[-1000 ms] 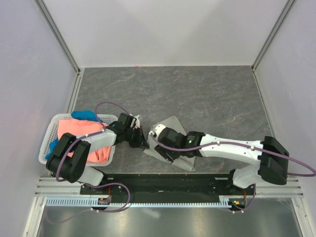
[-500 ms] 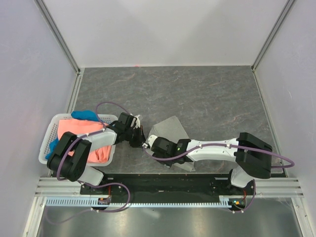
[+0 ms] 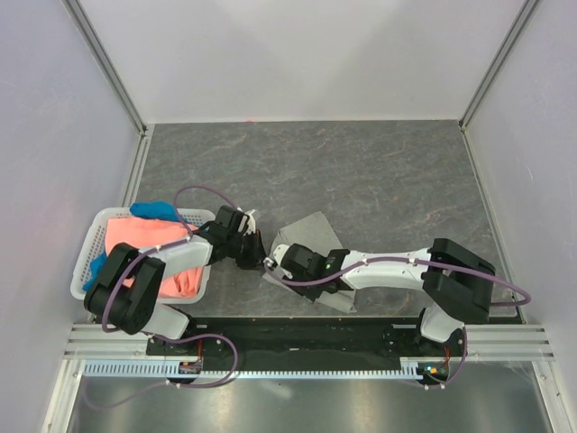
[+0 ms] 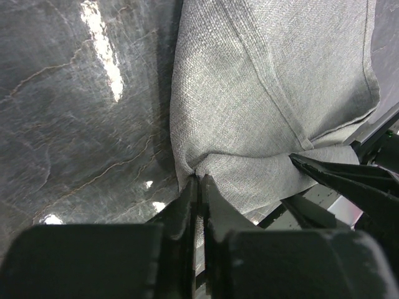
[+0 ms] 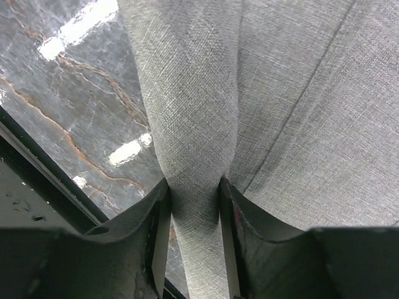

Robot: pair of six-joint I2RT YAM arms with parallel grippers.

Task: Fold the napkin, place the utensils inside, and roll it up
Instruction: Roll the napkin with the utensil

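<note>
From above, the grey napkin (image 3: 311, 234) is lying rumpled near the near edge of the tabletop (image 3: 361, 171), between both arms, and a white basket (image 3: 84, 266) of cloths is sitting at the left edge. Only the wrist views are showing the grips: the left hand (image 4: 198, 184) is pinching the napkin's edge tight, and the right hand (image 5: 194, 187) is squeezing a bunched fold between its fingers.

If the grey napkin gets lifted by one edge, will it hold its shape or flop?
It will probably flop: the napkin bunches into a narrow pleat inside the right gripper. It is likely light, being thin cloth, and its coarse weave should resist slipping.
</note>
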